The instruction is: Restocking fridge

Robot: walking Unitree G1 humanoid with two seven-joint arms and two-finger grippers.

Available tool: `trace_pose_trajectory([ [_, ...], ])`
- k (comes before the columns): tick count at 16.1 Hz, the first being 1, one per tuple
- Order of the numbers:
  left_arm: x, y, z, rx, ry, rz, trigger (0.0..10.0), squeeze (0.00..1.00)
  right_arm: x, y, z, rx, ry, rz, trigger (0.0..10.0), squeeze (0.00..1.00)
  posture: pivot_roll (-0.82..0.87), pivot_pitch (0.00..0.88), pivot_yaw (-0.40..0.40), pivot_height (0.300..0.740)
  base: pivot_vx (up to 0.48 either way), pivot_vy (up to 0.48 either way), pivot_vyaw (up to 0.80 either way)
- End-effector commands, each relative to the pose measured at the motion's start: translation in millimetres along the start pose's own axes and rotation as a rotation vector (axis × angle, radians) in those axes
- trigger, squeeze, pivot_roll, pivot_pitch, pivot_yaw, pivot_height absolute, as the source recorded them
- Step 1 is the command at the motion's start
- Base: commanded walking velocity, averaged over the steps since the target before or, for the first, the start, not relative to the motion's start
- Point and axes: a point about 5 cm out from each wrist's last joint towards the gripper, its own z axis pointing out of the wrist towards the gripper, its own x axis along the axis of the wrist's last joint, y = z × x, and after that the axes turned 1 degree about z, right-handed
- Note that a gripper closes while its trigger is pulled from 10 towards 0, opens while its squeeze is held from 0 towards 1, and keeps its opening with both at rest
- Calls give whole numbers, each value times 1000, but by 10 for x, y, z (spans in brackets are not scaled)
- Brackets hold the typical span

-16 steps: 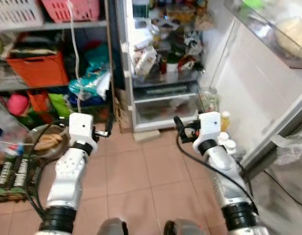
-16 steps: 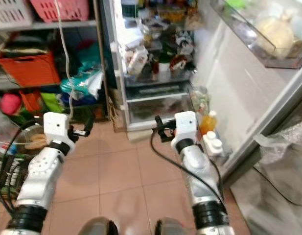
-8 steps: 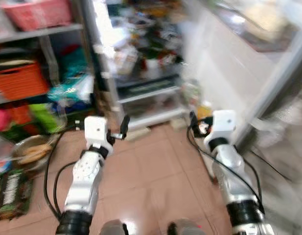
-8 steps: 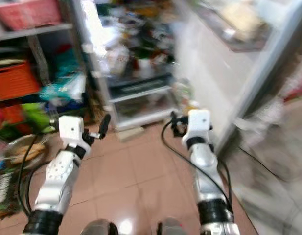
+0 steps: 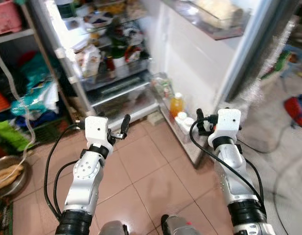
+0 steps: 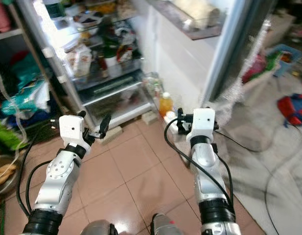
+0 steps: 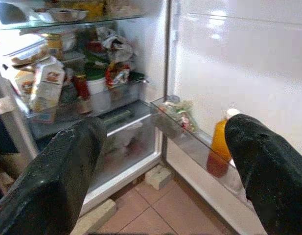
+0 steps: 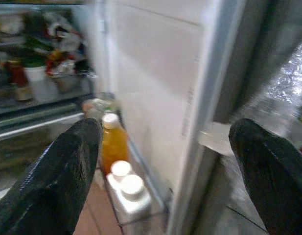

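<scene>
The fridge (image 5: 99,54) stands open ahead, its shelves crowded with packets, jars and bottles. Its door (image 5: 190,63) swings out to the right. The lowest door shelf holds an orange juice bottle (image 5: 176,104) and two white-capped bottles (image 5: 185,121). My left gripper (image 5: 122,126) is held up over the tiled floor, short of the fridge's bottom drawer, open and empty. My right gripper (image 5: 202,122) is open and empty too, close beside the door shelf. The right wrist view looks at the orange bottle (image 8: 113,142) and white bottles (image 8: 128,188) between the fingers.
Storage shelving stands left of the fridge with a pink basket (image 5: 4,14) and green bags (image 5: 9,132). A metal bowl of food (image 5: 6,174) sits on the floor at the left. Cables and a red and blue item (image 5: 297,105) lie on the floor to the right.
The camera has swung to the right, so the fridge and shelving sit further left and the floor beyond the door shows. Both arms keep the same raised pose, grippers still empty.
</scene>
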Motion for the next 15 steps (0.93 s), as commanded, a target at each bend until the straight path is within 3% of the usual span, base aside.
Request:
trace_pose_trajectory([
  [1, 11, -13, -13, 1, -1, 6, 10000, 0, 16, 8, 29, -6, 5, 2, 10000, 0, 37, 77, 33, 740, 0, 0, -800],
  [3, 28, -31, -19, 5, 7, 10, 10000, 0, 113, 103, 228, -47, 21, -31, 10000, 0, 52, 78, 30, 740, 251, 0, -800],
  [7, 37, -40, -55, -3, 16, 13, 10000, 0, 227, 187, 370, -73, 48, -24, 10000, 0, 61, 82, 28, 740, 424, 0, -564],
  [10, 26, -40, -72, 3, 9, 10, 10000, 0, 180, 162, 326, -59, 39, -24, 10000, 0, 62, 86, 28, 740, 366, 0, 0],
  [15, 43, -18, -89, 22, 10, 5, 10000, 0, 83, 104, 279, 5, 9, 1, 10000, 0, 72, 102, 37, 740, 0, 0, 0],
])
